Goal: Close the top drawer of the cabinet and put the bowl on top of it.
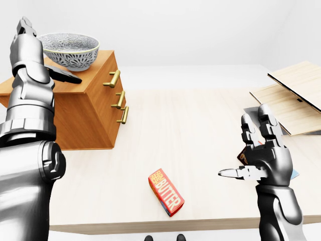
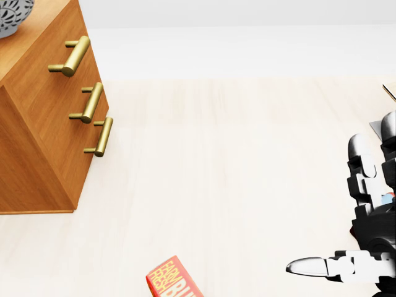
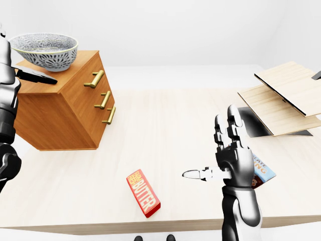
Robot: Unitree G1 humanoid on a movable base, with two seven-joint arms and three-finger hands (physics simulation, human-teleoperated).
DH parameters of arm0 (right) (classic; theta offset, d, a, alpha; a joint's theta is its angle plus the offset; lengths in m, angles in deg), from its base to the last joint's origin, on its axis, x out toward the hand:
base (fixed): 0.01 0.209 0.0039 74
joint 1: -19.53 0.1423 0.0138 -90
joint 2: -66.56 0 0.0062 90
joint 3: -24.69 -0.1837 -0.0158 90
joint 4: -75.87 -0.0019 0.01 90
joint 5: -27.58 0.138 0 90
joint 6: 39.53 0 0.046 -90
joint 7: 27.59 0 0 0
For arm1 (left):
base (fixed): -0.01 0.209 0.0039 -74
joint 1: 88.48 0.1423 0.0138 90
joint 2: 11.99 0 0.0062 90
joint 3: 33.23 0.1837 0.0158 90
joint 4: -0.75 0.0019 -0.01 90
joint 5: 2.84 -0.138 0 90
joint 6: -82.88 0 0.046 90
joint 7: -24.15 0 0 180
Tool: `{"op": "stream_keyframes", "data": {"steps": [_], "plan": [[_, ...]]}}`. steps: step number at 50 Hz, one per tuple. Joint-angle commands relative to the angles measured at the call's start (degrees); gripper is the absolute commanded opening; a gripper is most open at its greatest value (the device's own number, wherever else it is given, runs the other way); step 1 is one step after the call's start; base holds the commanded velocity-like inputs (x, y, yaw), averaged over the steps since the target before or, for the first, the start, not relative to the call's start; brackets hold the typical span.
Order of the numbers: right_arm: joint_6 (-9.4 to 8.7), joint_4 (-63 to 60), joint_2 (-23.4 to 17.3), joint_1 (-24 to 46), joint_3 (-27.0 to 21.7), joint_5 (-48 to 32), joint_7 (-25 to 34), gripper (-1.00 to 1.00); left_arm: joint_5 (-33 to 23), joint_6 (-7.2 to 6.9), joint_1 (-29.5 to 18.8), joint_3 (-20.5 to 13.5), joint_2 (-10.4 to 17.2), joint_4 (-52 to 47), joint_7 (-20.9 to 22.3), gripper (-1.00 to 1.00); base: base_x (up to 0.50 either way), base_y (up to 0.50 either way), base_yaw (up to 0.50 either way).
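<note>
1. The bowl [image 1: 68, 50] is at the top of the cabinet [image 1: 95, 115], toward its left end in the left-eye view. I cannot tell whether its foot rests on the wood or hangs just above it
2. The left hand [image 1: 31, 85] stands upright just beside the bowl, with one dark finger [image 1: 64, 76] reaching in low under the bowl's side. That reads as support while the bowl is set down, but it is not clear whether the fingers clasp the bowl
3. The three brass handles [image 2: 75, 55] line up on a flush face, so the top drawer looks closed. I judge that this is why the bowl can go on top now
4. The right hand [image 3: 228, 163] hovers over the table [image 1: 200, 120], well apart from the cabinet. Its fingers are spread upward, its thumb is out sideways, and it holds nothing, so it seems to have no part in the placing
5. A butter box [image 1: 166, 192] lies near the table's bottom edge in that view, away from both hands and clear of the work
</note>
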Motion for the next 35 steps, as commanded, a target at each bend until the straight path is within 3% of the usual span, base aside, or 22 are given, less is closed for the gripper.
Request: {"op": "stream_keyframes", "data": {"steps": [1, 17, 24, 35], "plan": [[0.0, 0.07, 0.02, 0.0, 0.2, -0.17, -0.02, 1.0, -0.45, 0.0, 0.49, 2.1, -0.08, 1.22, 1.23, 1.0, 0.0, 0.0, 0.0], [0.0, -0.6, 0.15, -0.37, 0.32, -0.18, 0.07, 1.0, -0.79, 0.0, 0.06, 1.92, 0.38, 0.2, 1.84, 1.0, 0.0, 0.0, 0.0], [0.0, -0.29, 0.17, -0.24, 0.25, -0.24, 0.11, 1.0, 0.46, 0.0, 0.74, 1.09, 1.33, -5.24, 4.56, 1.0, 0.0, 0.0, 0.0], [0.0, -0.34, 0.17, -0.38, 0.5, -0.36, 0.12, 1.0, -0.31, 0.0, 4.57, -1.23, 2.47, -33.2, 17.52, 1.0, 0.0, 0.0, 0.0]]}}
